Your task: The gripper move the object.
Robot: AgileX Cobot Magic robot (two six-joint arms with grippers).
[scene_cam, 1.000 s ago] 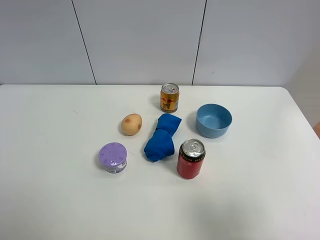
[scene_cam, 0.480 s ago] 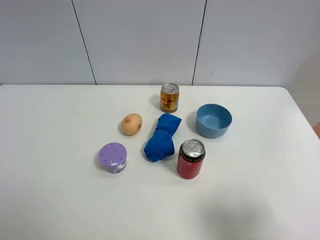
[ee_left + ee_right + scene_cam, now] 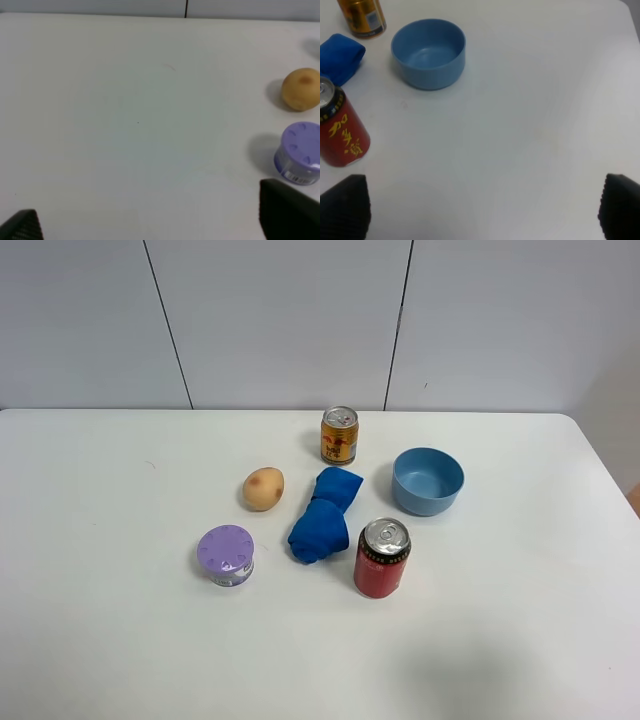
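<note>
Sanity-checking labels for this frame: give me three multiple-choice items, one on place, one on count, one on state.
1. What sits nearest the purple-lidded tin?
A. blue bowl
B. potato
C. orange can

2. How many drink cans stand on the table?
A. one
B. two
C. three

3. The left gripper's fingers are:
A. spread, holding nothing
B. shut on the tin
C. shut on the potato

Answers: 1 B, the potato lies just behind the tin. 2 B, a red can and an orange can. 3 A, both fingers sit wide apart over bare table.

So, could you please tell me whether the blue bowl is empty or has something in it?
Empty. The right wrist view looks straight into the blue bowl and shows only its bare blue floor; the high view agrees.
</note>
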